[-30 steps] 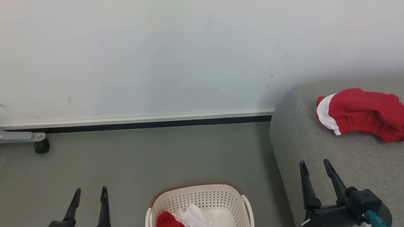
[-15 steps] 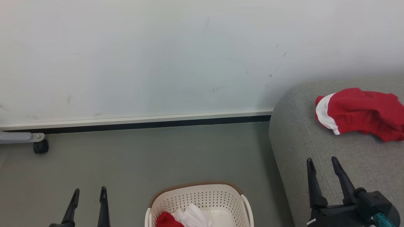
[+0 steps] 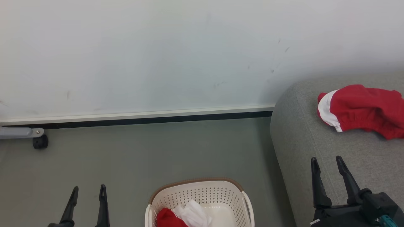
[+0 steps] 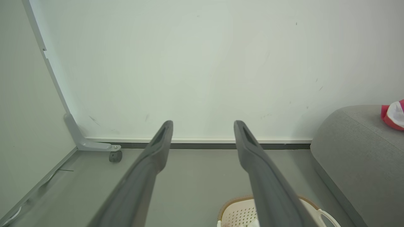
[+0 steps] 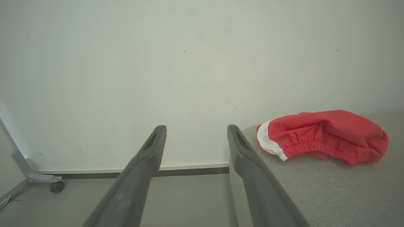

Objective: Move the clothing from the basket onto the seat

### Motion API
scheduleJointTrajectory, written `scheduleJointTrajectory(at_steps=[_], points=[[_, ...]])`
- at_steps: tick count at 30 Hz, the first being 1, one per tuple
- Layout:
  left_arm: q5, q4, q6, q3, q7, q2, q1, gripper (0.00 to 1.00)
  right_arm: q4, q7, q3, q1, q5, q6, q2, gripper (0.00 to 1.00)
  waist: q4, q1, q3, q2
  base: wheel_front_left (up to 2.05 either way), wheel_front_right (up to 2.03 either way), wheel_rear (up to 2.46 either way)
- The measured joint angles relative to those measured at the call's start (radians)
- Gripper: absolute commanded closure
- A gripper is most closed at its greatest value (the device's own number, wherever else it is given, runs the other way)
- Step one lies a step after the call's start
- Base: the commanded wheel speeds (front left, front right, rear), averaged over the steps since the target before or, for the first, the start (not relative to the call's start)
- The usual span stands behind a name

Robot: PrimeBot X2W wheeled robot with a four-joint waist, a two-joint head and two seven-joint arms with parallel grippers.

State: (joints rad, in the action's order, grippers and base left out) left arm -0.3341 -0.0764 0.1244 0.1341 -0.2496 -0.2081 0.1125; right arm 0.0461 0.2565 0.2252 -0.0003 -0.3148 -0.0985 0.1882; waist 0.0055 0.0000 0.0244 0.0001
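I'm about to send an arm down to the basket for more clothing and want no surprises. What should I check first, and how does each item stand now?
1. The left gripper is open and empty: ok.
2. The right gripper is open and empty: ok.
3. The red shorts lie on the sofa, apart from both grippers: ok.
4. A red and white cloth lies in the basket to pick: ok.
5. The basket stands upright beside the sofa: ok.
6. Full extent of that cloth: cannot tell, the head view's bottom edge cuts it off.
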Motion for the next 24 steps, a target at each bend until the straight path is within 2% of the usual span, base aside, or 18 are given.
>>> scheduleJointTrajectory(at_steps=[11,17,24], points=[[0.021,0.013,-0.003,0.009,0.0,-0.011,-0.011,0.0,-0.058,0.0,-0.031,-0.001,0.0,-0.007,0.009,0.0,-0.001,0.0,-0.07,-0.0001,0.0,0.0,0.0],[0.042,-0.002,-0.03,0.056,0.02,-0.014,-0.108,0.0,-0.078,0.0,-0.063,-0.066,0.006,-0.007,0.039,0.0,-0.004,0.0001,-0.142,0.0,0.0,0.0,0.0],[0.09,-0.112,-0.078,0.143,0.079,-0.014,-0.225,0.0,-0.113,0.0,-0.09,-0.128,0.011,-0.007,0.058,0.0,-0.014,0.0002,-0.238,0.0001,0.0,0.0,0.0]])
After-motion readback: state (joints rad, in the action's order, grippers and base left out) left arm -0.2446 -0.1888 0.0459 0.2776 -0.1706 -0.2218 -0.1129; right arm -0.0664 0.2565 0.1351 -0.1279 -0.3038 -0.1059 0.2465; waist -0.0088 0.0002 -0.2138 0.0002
